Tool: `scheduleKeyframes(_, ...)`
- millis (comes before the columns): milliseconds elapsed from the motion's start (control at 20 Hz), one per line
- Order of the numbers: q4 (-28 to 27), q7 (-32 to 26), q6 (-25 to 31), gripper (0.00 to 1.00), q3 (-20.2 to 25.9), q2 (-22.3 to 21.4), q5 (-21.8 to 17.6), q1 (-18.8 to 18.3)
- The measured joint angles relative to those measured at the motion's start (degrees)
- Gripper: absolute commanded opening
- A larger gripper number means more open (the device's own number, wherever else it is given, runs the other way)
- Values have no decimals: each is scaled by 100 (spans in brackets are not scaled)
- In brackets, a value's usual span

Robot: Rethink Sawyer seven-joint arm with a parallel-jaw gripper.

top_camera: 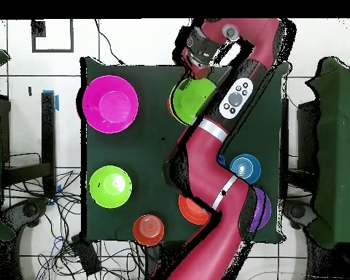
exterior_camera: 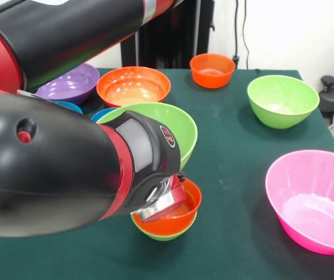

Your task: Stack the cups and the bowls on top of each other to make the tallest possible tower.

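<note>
Arm (exterior_camera: 56, 169) looming nearest, its claw (exterior_camera: 165, 201), closed, holding a large green bowl above a two-bowl tower (exterior_camera: 169, 219) sitting at the counter (exterior_camera: 236, 175) edge; remaining bowls lying scattered, stacking barely starting.

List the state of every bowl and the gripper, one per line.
Pink plastic bowl: upright, empty, alone.
Lime green bowl at the far side: upright, alone.
Small orange bowl: upright, alone.
Wide orange bowl: upright.
Purple bowl: upright, partly hidden.
Orange-in-green stack: nested upright.
Gripper: closed on the large green bowl's rim, above the stack.
</note>
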Motion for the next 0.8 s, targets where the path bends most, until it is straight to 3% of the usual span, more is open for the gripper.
scheduleKeyframes(200, -1, 19, -107, 0, 215, 61, -26, 1)
scheduleKeyframes(400, -2, 217, -619, 0, 473, 106, -27, 0)
scheduleKeyframes(800, -12, 954, -1435, 0, 785, 142, -27, -2)
